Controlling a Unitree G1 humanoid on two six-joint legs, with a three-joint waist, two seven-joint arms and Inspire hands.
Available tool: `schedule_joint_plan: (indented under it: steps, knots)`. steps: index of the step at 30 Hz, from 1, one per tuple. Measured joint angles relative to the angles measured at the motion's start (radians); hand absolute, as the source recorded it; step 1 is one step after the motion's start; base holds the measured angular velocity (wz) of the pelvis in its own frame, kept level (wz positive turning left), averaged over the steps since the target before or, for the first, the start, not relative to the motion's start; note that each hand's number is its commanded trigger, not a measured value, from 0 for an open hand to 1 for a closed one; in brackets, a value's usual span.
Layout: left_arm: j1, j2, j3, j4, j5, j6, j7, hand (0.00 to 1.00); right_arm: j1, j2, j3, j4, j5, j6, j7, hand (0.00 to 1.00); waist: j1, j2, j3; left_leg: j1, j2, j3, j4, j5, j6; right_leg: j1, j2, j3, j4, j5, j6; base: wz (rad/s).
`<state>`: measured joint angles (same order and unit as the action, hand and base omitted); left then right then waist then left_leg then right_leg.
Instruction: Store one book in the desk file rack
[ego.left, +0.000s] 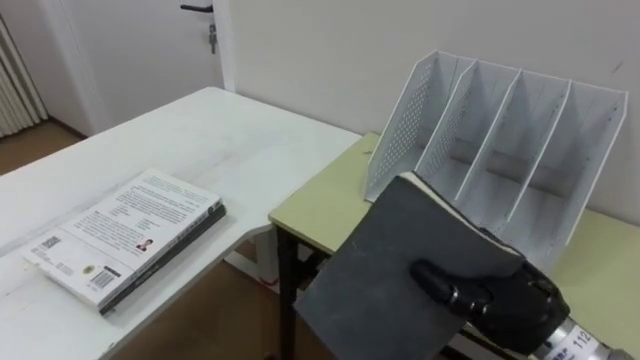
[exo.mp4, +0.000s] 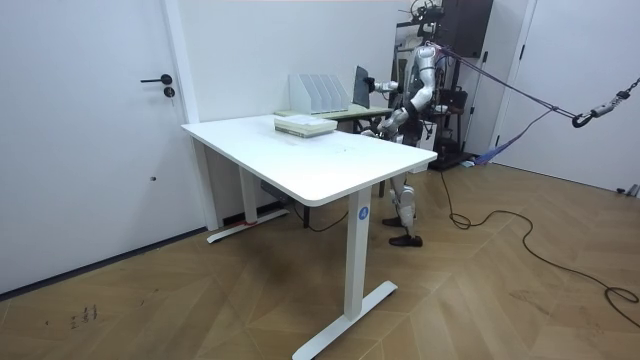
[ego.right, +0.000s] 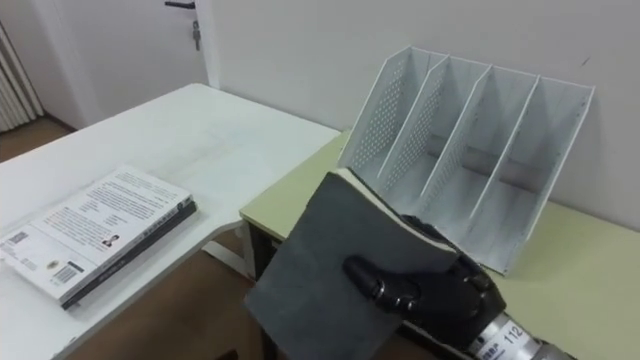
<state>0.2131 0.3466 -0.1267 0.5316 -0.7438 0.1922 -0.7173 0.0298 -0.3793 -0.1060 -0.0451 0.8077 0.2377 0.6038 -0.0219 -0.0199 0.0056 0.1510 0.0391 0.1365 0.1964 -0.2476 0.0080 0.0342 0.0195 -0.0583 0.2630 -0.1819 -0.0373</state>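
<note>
Big white bench (ego.left: 230, 140) runs off well to the left of the right hand (ego.left: 500, 295). The smaller green bench (ego.left: 320, 210) sits under and ahead of that hand. The white file rack (ego.left: 405, 125) stands on the green one just beyond the hand, slots empty as far as we can see.

The dark grey book (ego.left: 400, 260) is up in the air, tilted. Its top corner is near the rack's leftmost slot, and the hand is clamped on its lower right edge with the thumb across the cover.

We reckon it's stiff and flat, not heavy, though held by one edge it'll want to lever round. The matte cover looks grippy enough. We'd keep the hold low so the top end goes in first.

Spare books (ego.left: 130, 235) lie far left of the hand. The left hand (exo.mp4: 384, 124) hangs low in the room view.
</note>
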Motion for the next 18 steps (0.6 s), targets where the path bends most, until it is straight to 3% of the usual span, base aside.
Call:
schedule_joint_plan:
  steps: [5,7,11,18]
  knots:
    - [0.025,-0.042,0.01,0.071,0.062,-0.056,0.065,0.0,-0.035,0.004,-0.056,-0.018,-0.106,-0.067,-0.106,1.0,0.0,-0.007,0.0059,0.003,-0.001,0.002,-0.001,0.0,0.0,-0.001,0.001,0.001,-0.011,0.0,0.0,0.0]
    - [0.025,-0.072,0.028,0.133,0.114,-0.087,0.1,0.0,-0.06,0.015,-0.076,-0.021,-0.17,-0.082,-0.175,1.0,0.001,-0.009,0.0069,0.002,-0.001,0.005,0.0,0.0,0.0,-0.001,0.001,0.002,-0.019,0.001,0.0,0.0]
    - [0.036,-0.087,0.04,0.195,0.143,-0.105,0.121,0.0,-0.084,0.015,-0.089,-0.064,-0.208,-0.096,-0.282,1.0,0.003,-0.01,0.0067,-0.001,0.0,0.007,-0.001,0.0,0.0,0.0,0.002,0.0,-0.022,0.001,0.0,0.0]
    - [0.044,-0.113,0.056,0.328,0.204,-0.167,0.149,0.0,-0.233,0.015,-0.095,-0.144,-0.348,-0.138,-0.505,1.0,0.007,-0.007,0.0047,0.0,0.001,0.016,-0.005,0.001,-0.002,-0.002,0.015,0.001,-0.033,0.007,-0.003,-0.03]
